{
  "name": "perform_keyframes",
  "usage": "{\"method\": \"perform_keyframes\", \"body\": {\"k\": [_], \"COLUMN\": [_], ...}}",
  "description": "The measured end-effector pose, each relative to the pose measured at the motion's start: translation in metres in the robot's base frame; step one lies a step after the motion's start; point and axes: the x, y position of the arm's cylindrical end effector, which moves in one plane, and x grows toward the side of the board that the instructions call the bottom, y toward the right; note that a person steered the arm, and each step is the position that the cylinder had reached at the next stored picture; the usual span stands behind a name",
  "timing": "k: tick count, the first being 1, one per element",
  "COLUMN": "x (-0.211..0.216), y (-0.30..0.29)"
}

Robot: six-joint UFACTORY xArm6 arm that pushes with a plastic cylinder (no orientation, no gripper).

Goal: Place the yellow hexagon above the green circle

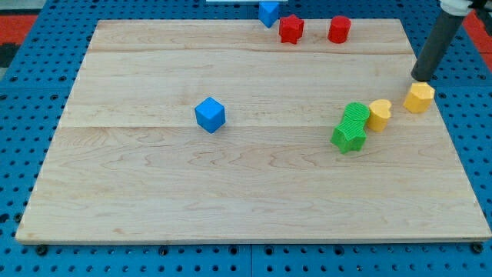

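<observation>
A blue cube (209, 115) is sitting left of the middle of the wooden board (138, 185), well apart from everything else. At the far edge, another blue block (268, 12) is lying half cut off by the view's top, with a red star-shaped block (290, 29) just to its right and a red cylinder (339, 29) a little further right. On the right half, two green blocks are touching: a green star-like piece (348, 137) nearer and a green round one (356, 115) just behind it. A yellow heart-shaped block is pressing against their right side. The yellow hexagon (419, 98) is resting near it, further right and slightly farther back. My tip (422, 78) is standing just behind the hexagon, almost touching its far edge. The arm is carrying no gripper, only this dark rod.
</observation>
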Motion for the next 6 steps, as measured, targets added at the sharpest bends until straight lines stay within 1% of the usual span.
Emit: {"method": "perform_keyframes", "body": {"k": [1,2,3,4,5,6], "x": [0.031,0.049,0.022,0.006,0.001,0.058], "y": [0.048,0.011,-0.059,-0.090,-0.024,0.013]}}
